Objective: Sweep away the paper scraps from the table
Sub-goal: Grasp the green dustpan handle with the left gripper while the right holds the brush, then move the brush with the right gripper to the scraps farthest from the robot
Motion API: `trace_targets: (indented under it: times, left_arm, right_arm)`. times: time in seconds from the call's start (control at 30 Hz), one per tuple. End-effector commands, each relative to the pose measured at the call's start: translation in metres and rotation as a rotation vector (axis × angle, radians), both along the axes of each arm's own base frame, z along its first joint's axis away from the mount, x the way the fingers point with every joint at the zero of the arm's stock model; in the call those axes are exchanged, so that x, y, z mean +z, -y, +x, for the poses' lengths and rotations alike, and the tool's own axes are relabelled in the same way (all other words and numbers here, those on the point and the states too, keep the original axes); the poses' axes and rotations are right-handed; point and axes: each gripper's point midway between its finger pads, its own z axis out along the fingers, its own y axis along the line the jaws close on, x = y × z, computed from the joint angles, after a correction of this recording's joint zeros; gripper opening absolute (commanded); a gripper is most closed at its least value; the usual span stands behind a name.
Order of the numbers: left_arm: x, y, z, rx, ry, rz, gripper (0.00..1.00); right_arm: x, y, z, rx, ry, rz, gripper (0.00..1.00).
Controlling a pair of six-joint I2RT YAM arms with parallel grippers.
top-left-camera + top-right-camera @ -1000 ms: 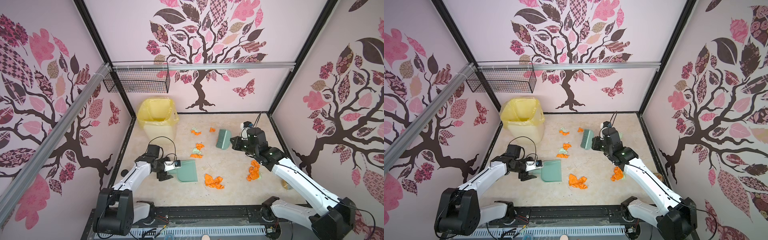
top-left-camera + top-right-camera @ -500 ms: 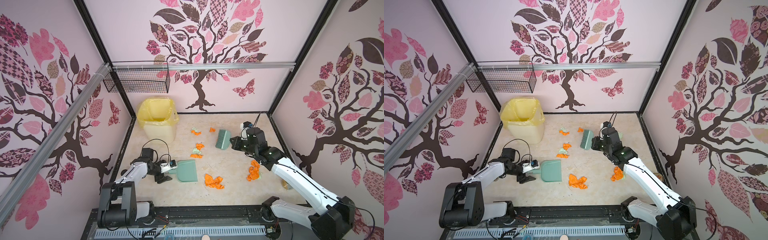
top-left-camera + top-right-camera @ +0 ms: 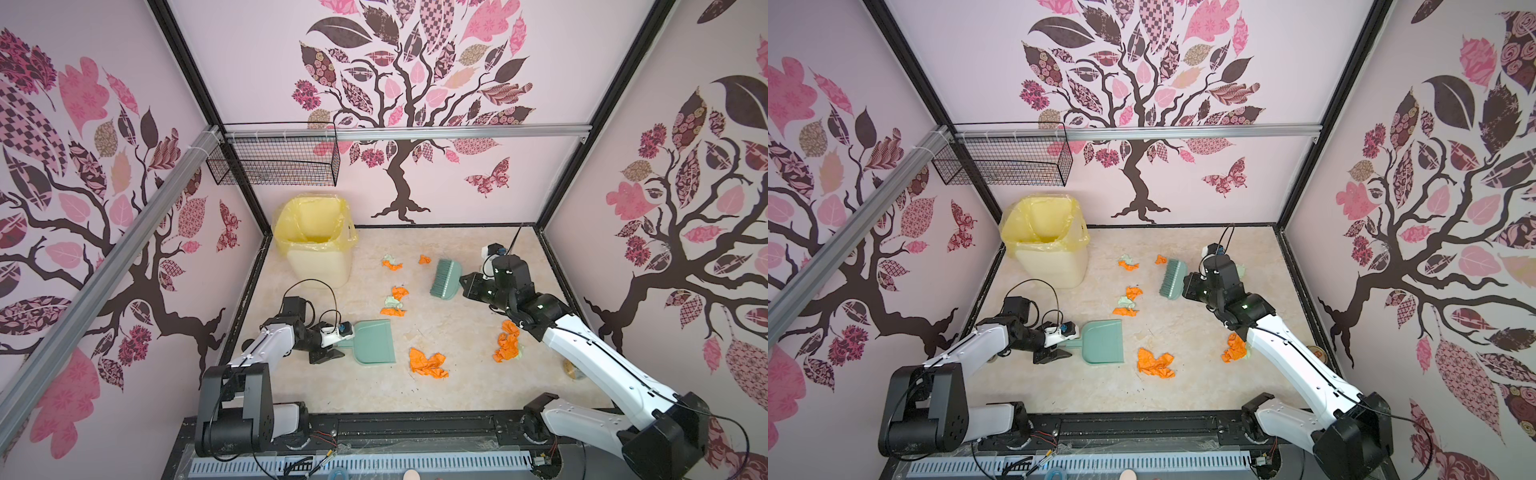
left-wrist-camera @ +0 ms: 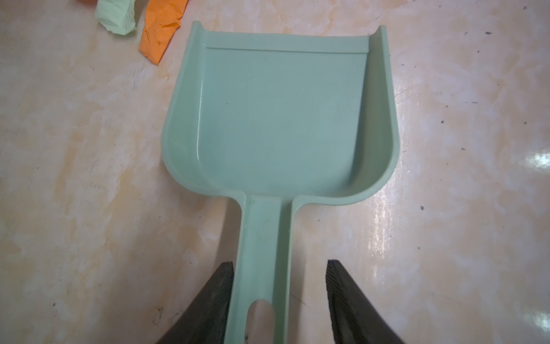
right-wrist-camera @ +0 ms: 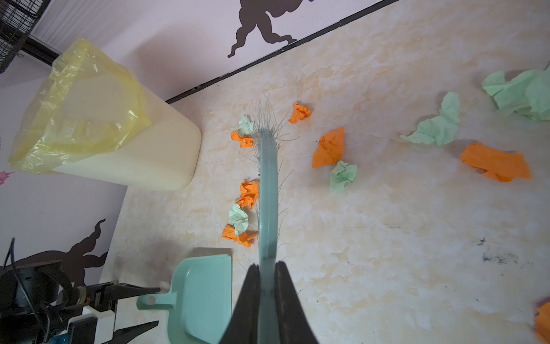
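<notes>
- Sits at an early stage: nothing swept, nothing in the dustpan (image 4: 279,119).
- Leaves all paper scraps (image 3: 427,362) on the table (image 3: 457,395), scattered across its middle and right side, clear of the bin (image 3: 320,266).
- Counts roughly eight orange and six mint scraps; not exact, owing to overlaps.
- Counts one brush (image 5: 268,190), one dustpan, one bin.
- Clamps the brush handle in the right gripper (image 5: 268,265).
- Straddles the dustpan handle with the left gripper (image 4: 279,263), jaws apart, not yet gripping.

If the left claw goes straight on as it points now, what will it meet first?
The left claw would first meet the dustpan: its handle lies between the open jaws, so the claw would probably hit the pan's rounded back wall.
</notes>
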Motion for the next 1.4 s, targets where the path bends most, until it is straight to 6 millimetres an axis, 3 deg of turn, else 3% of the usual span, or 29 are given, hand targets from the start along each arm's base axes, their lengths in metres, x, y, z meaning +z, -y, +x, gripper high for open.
trace_targets:
  times: [0.0,0.13,0.3,0.4,0.8,0.93,1.07,1.23,1.37]
  left_arm:
    - [0.000,0.002,-0.004,-0.009,-0.015,-0.020,0.52]
    - [0.000,0.002,-0.002,-0.004,-0.017,-0.019,0.50]
    - [-0.002,0.001,-0.003,-0.004,-0.020,-0.015,0.40]
    - [-0.002,0.001,-0.003,-0.005,-0.017,-0.014,0.28]
    - [0.011,0.003,-0.004,0.029,-0.055,-0.037,0.08]
    - [0.029,0.003,-0.007,0.095,-0.151,-0.052,0.04]
    - [0.037,-0.010,-0.003,0.200,-0.163,0.015,0.01]
    - [0.030,-0.027,-0.003,0.322,-0.204,0.098,0.00]
    - [0.028,-0.035,-0.009,0.390,-0.209,0.126,0.00]
  right_arm:
    - [0.022,0.001,0.004,-0.015,0.050,0.032,0.00]
    - [0.022,0.000,0.004,-0.016,0.050,0.036,0.00]
    - [0.025,-0.001,0.003,-0.014,0.052,0.053,0.00]
    - [0.027,-0.001,0.002,-0.017,0.055,0.067,0.00]
    - [0.023,0.008,0.000,-0.033,0.025,-0.009,0.00]
    - [0.017,0.013,0.004,-0.014,-0.007,-0.130,0.00]
    - [0.021,0.006,0.012,0.075,-0.002,-0.276,0.00]
    - [0.035,-0.032,0.032,0.294,0.119,-0.594,0.00]
    - [0.025,-0.062,0.065,0.455,0.182,-0.926,0.00]
